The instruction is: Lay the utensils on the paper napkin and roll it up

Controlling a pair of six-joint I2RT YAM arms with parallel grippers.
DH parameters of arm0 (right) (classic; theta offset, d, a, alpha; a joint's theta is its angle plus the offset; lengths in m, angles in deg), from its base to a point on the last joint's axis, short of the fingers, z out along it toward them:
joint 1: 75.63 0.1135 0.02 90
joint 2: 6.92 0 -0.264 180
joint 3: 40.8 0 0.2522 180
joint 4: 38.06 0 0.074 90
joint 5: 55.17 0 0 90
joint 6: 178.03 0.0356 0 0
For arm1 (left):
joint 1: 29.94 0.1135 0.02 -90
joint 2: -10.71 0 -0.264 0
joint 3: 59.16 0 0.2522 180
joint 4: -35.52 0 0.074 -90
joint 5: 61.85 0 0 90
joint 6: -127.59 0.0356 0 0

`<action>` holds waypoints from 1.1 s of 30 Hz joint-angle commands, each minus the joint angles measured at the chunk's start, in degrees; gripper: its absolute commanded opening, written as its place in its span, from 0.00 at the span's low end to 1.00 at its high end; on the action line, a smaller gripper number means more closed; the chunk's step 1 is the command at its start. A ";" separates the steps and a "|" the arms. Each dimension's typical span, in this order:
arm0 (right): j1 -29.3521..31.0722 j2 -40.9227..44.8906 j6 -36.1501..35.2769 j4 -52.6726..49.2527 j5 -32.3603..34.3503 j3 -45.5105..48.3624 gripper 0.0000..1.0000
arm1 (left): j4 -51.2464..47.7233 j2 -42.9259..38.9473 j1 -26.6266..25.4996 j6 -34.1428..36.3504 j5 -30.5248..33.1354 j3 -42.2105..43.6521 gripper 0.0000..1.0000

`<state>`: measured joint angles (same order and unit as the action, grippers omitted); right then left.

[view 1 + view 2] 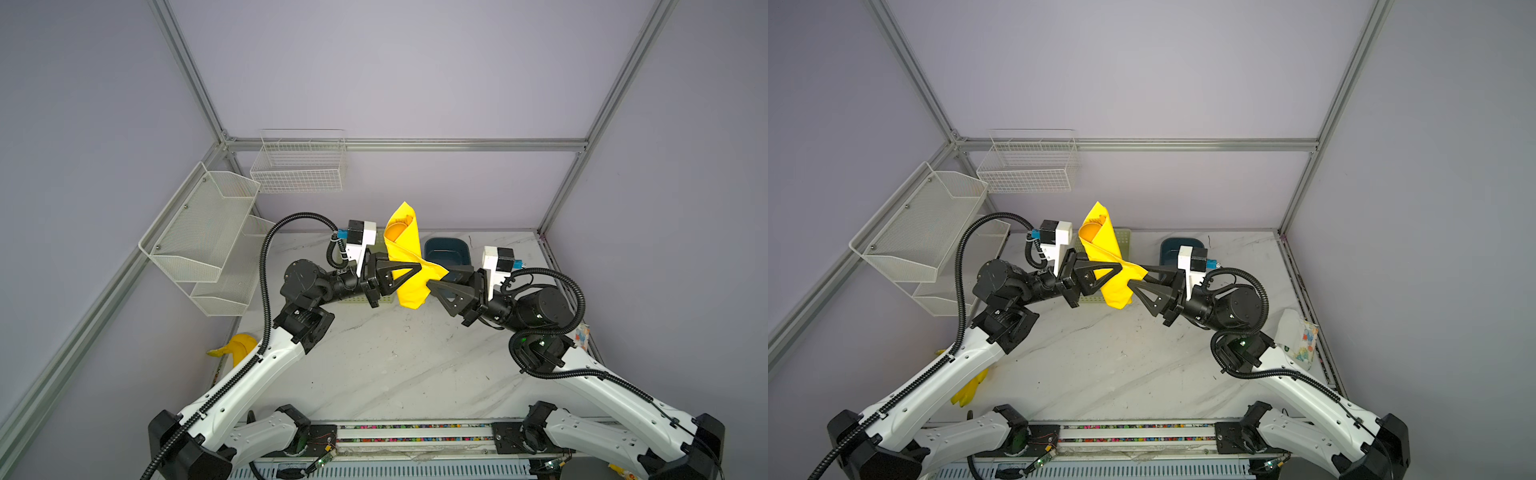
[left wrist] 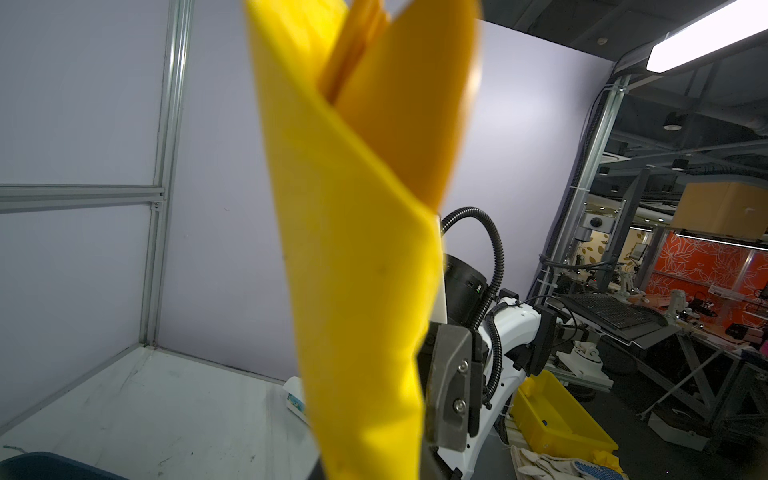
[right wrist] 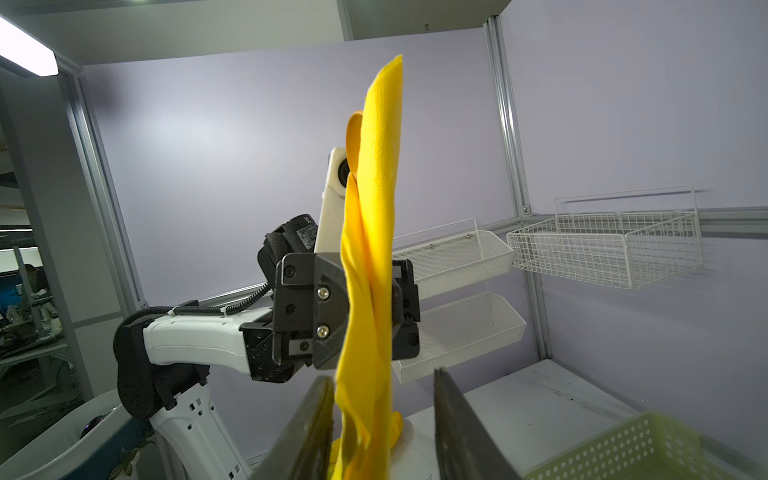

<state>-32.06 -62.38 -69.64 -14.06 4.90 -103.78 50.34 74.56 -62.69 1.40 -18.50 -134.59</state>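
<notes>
Yellow sheet: the paper napkin [image 1: 402, 249] is wrapping the utensils [image 1: 395, 231] in a loose, roughly upright roll raised above the marble table [image 1: 395, 365].
Contents: an orange spoon bowl is showing at the open top end in both top views [image 1: 1091, 231]. The fork and knife are not separable inside the folds.
Step in hand: judged to be late rolling. The cutlery is already inside, and the wrap is being adjusted or passed between the arms in mid-air.
Left gripper [image 1: 409, 272]: is pinching the roll across its middle, jaws pressed together on the paper from both sides, so the roll is hanging from this grip alone.
Right gripper [image 3: 382, 432]: is standing parted and holding nothing, jaws astride the lower part of the roll.
Roll vs fingers: in the right wrist view one right finger [image 3: 307, 428] is sitting just beside the paper, and the other [image 3: 461, 432] is standing apart from it with a clear gap. The spoon end is rising well above the left pinch.
Next move: calls for the right jaws closing on the loose flap at the roll's right side.
Risk: the thin paper is creasing at the pinch, and the wrap looks slack, so the cutlery could slide out of the bottom.
</notes>
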 commanded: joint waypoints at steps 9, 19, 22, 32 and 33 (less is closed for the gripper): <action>0.10 2.46 -2.47 -1.30 5.23 -2.72 0.12 | 1.38 0.04 0.15 1.54 -0.04 -4.93 0.04; 0.11 2.99 -4.05 -4.81 11.52 -3.02 0.00 | 4.37 -0.26 0.13 0.37 -1.21 -3.92 0.10; 0.11 2.92 -4.40 -5.81 12.38 -3.13 0.00 | 6.00 -0.46 0.14 -0.44 -1.54 -3.25 0.10; 0.11 3.49 -5.38 -7.38 15.17 -3.00 0.00 | 7.21 -0.91 0.14 -0.94 -1.20 -2.50 0.12; 0.11 3.50 -5.38 -7.35 15.29 -3.05 0.00 | 7.24 -0.93 0.15 -0.84 -1.08 -2.48 0.13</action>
<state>-31.31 -60.15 -73.64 -20.82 15.92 -105.59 51.28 75.33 -62.69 0.96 -19.40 -134.59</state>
